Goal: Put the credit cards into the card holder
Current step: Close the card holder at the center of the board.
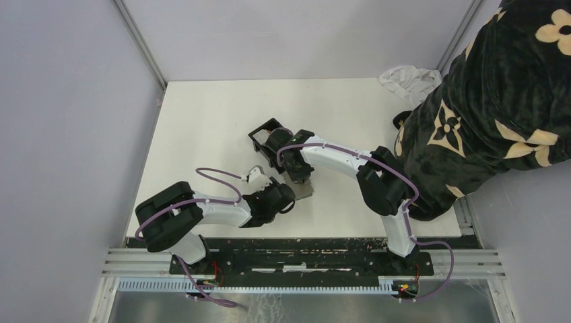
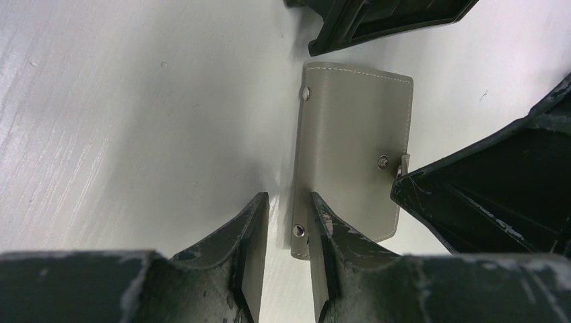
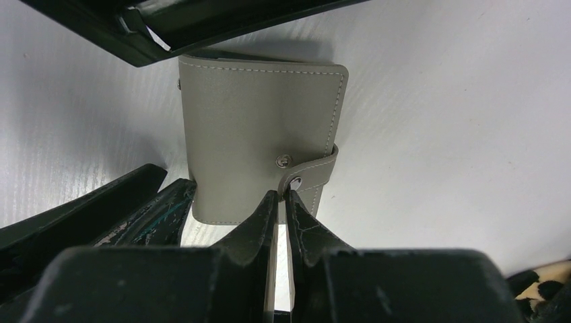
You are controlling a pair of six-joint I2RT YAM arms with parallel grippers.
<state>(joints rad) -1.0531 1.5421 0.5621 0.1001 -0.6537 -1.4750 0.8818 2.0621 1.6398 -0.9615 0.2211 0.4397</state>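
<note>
- The card holder (image 3: 256, 114), a grey stitched snap wallet, lies flat on the white table (image 1: 215, 121), centre frame.
- Right gripper (image 3: 283, 196): fingers pinched together on its snap strap (image 3: 313, 171).
- Left gripper (image 2: 288, 202): fingers apart, straddling the wallet's edge.
- A black box (image 1: 264, 134) stands just beyond.

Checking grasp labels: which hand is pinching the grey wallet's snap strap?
The right hand: it is closed on the strap of the grey snap wallet. The left hand stands open, astride the wallet's riveted edge.

White arm links (image 1: 215, 212), black joints (image 1: 377, 188), purple cables (image 1: 215, 173)
</note>
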